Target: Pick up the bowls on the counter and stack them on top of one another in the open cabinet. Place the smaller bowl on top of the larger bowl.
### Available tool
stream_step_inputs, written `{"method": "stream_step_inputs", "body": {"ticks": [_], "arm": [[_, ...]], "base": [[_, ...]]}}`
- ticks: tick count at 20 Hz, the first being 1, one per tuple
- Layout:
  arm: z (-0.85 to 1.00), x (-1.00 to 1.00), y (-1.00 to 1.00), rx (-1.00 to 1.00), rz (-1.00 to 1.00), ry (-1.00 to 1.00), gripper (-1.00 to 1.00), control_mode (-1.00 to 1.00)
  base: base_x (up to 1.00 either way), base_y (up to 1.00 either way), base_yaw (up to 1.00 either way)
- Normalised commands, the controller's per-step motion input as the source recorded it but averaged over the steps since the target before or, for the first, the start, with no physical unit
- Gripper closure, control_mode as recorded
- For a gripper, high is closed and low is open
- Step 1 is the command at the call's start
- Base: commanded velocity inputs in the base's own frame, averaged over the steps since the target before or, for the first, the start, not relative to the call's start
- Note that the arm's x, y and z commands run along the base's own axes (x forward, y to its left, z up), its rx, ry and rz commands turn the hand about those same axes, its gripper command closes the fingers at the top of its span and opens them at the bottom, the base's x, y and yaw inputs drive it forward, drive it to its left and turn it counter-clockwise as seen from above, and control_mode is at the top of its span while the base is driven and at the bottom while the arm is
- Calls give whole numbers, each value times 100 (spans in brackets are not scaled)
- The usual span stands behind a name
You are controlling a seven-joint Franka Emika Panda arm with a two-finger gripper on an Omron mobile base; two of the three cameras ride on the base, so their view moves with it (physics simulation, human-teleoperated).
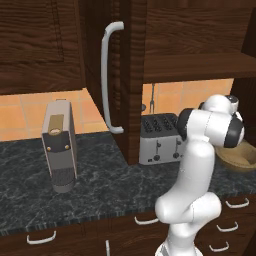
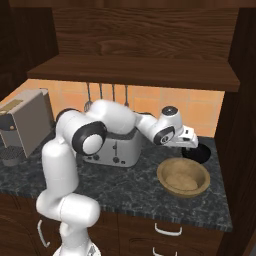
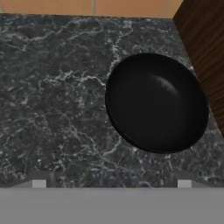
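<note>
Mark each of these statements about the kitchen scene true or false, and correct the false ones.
1. The black bowl sits on the counter. True.
2. The tan bowl is already on the cabinet shelf. False: it rests on the counter.
3. The gripper is shut on the black bowl. False: it is open above it.
4. A toaster stands on the counter. True.

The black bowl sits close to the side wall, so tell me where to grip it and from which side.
Grip the smaller bowl by its thin rim, coming straight down from above, one finger inside and one outside. It sits upright and empty on the counter. Take the rim on the open counter side, away from the wood wall; the gripper hangs above, jaws open.
</note>
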Motion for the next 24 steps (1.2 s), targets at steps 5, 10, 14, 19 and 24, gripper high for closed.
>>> {"method": "stream_step_inputs", "body": {"ticks": [5, 10, 14, 19, 24], "arm": [[-27, 23, -20, -1, 6, 3, -100, -100], [-25, 20, -26, 0, 5, 0, -100, -100], [-17, 35, -23, 0, 1, 0, -100, -100], [-27, 34, -6, -4, 0, 0, -100, -100], [-40, 14, 0, -9, 1, 1, -100, -100]], "base": [[0, 0, 0], [0, 0, 0], [0, 0, 0], [0, 0, 0], [0, 0, 0]]}}
